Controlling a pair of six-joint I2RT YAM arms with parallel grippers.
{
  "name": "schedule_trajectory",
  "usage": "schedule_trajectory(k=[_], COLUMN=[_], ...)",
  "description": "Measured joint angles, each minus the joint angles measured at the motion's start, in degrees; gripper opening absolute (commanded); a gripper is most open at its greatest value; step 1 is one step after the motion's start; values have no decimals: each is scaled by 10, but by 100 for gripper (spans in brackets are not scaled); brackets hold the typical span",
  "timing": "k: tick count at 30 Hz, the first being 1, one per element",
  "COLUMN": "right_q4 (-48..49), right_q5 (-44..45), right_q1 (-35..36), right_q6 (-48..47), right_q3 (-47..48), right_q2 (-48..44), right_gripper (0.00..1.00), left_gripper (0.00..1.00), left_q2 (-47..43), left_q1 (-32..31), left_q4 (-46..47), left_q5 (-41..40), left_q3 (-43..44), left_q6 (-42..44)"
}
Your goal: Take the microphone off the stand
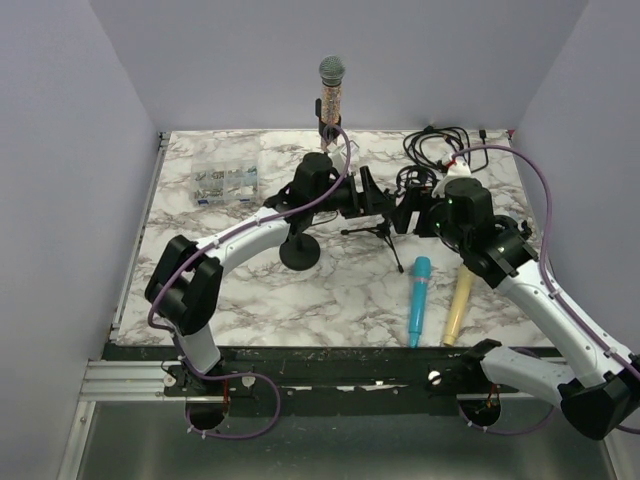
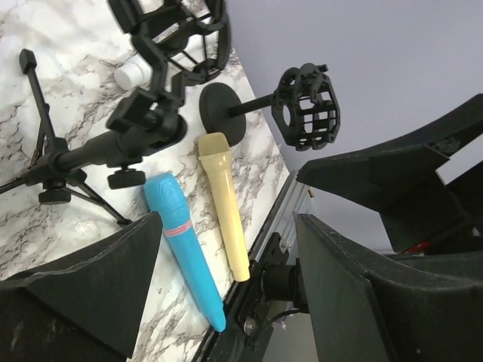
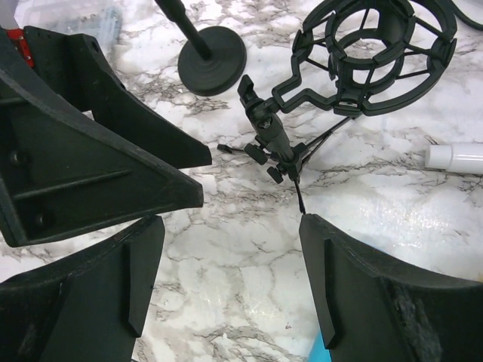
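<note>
Since the blue plastic microphone (image 1: 418,300) and the pale yellow microphone (image 1: 459,305) lie loose on the marble tabletop (image 1: 250,290), I reckon two are out. The grey-mesh-headed microphone (image 1: 331,85) stands clipped in its black rear stand (image 1: 327,128) — left gripper (image 2: 226,249) and right gripper (image 3: 230,226) gape, empty.

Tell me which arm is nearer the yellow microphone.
Right. The right arm runs close beside the yellow microphone, on its right; the left arm lies well off to its left, beyond the blue microphone.
</note>
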Motion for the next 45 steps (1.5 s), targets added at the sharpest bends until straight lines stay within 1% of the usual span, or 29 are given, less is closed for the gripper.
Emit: schedule_trajectory(k=[5,9,13,17,20,23,25,27,29,31,35,39,41,45], right_q4=[0,2,18,46,68,91,110,125,137,148,153,155,158,168], right_q5=[2,2,-1,-7,-19,-32,-38,-41,-42,-35,2,61,89,144], right_q1=[0,0,0,0,0,0,0,0,4,12,48,85,97,109], right_q6=[4,12,20,31,35,38,40,41,43,42,32,17,9,-8], right_q3=[0,0,0,7,26,54,76,96,115,137,198,245,264,311], right_q2=[-14,-15,-15,-3,20,52,76,100,124,150,207,250,268,312], right_gripper=[81,81,82,82,85,89,100,100,100,100,100,100,99,95], left_gripper=[74,74,77,81,85,87,87,87,87,89,89,89,89,90], left_q2=[-23,-55,-103,-153,-200,-255,-285,-311,-327,-343,-381,-405,-408,-412], left_q1=[-5,-14,-17,-21,-18,0,17,39,57,73,97,122,136,153], left_q4=[-17,-54,-120,-211,-267,-312,-339,-372,-390,-395,-393,-370,-364,-346], left_q5=[0,1,3,3,3,1,-7,-22,-41,-69,-133,-169,-180,-198], left_q3=[13,46,95,162,198,209,209,209,200,174,84,-5,-30,-47], left_q6=[17,43,93,157,203,242,267,297,322,346,377,388,388,386])
